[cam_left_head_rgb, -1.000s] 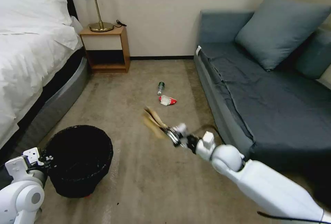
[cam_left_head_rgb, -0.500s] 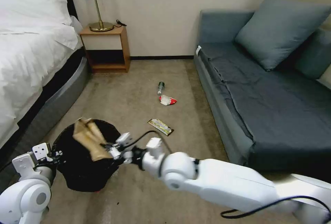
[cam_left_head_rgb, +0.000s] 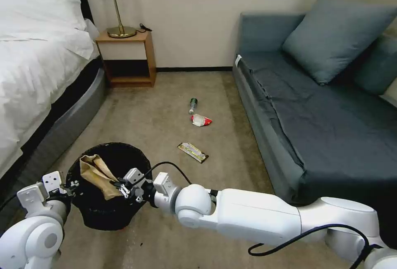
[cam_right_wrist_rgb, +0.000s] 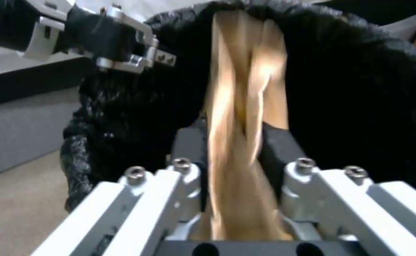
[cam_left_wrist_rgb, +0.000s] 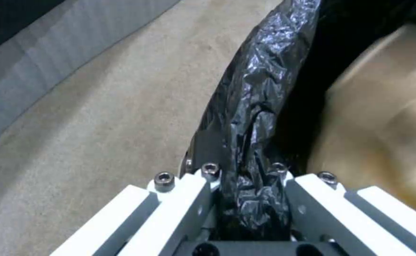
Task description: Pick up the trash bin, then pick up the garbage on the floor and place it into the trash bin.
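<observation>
Opened right gripper (cam_left_head_rgb: 120,186) on the tan paper bag (cam_left_head_rgb: 96,170) over the mouth of the trash bin (cam_left_head_rgb: 108,215), probably to drop it inside, while left gripper (cam_left_head_rgb: 71,186) pinched the liner rim (cam_left_wrist_rgb: 257,117), holding the bin steady.

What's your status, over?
Left gripper shut on trash bin rim. Right gripper opening on paper bag, over the bin mouth. Wrapper, packet, bottle on carpet. Nothing in the way.
</observation>
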You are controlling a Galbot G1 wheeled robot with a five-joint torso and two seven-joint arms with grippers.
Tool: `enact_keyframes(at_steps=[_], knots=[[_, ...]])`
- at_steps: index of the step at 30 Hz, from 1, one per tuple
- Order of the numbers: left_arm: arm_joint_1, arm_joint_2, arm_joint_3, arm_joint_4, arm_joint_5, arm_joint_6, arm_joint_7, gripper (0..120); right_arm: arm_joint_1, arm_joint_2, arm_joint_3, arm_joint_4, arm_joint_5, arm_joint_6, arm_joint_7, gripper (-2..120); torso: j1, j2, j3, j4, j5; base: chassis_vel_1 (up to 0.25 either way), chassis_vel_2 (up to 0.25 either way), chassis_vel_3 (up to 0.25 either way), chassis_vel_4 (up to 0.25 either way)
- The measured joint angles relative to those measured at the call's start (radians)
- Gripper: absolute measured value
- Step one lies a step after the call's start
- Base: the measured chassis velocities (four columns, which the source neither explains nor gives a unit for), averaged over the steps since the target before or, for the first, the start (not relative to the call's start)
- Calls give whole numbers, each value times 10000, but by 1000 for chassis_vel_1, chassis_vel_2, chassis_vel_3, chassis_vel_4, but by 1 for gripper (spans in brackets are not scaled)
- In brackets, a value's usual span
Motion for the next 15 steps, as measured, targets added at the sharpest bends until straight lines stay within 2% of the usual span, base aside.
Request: enact_keyframes(at_steps=[2,4,7,8,12,13,15], knots=[[-25,-14,26,41,0,0,3,3,-56,-4,111,0,-72,0,3,33,0,0,0,0,1,0,0,0,0],[-28,-28,32,56,2,0,4,3,-80,-4,163,8,-90,0,8,37,0,0,0,0,1,0,0,0,0],[-21,-82,43,103,16,0,14,3,-237,23,616,160,-277,64,53,54,0,0,0,1,0,0,0,0,0],[-21,-82,43,103,16,0,14,3,-237,23,616,160,-277,64,53,54,0,0,0,1,0,0,0,0,0],[-34,-86,-11,229,40,0,31,3,-432,-76,1931,783,-287,-28,485,70,0,0,0,3,1,0,0,0,0],[-34,-86,-11,229,40,0,31,3,-432,-76,1931,783,-287,-28,485,70,0,0,0,3,1,0,0,0,0],[-79,-86,-101,307,66,0,35,3,-631,-490,2610,1124,-320,77,545,80,0,0,-1,3,3,0,0,0,0]])
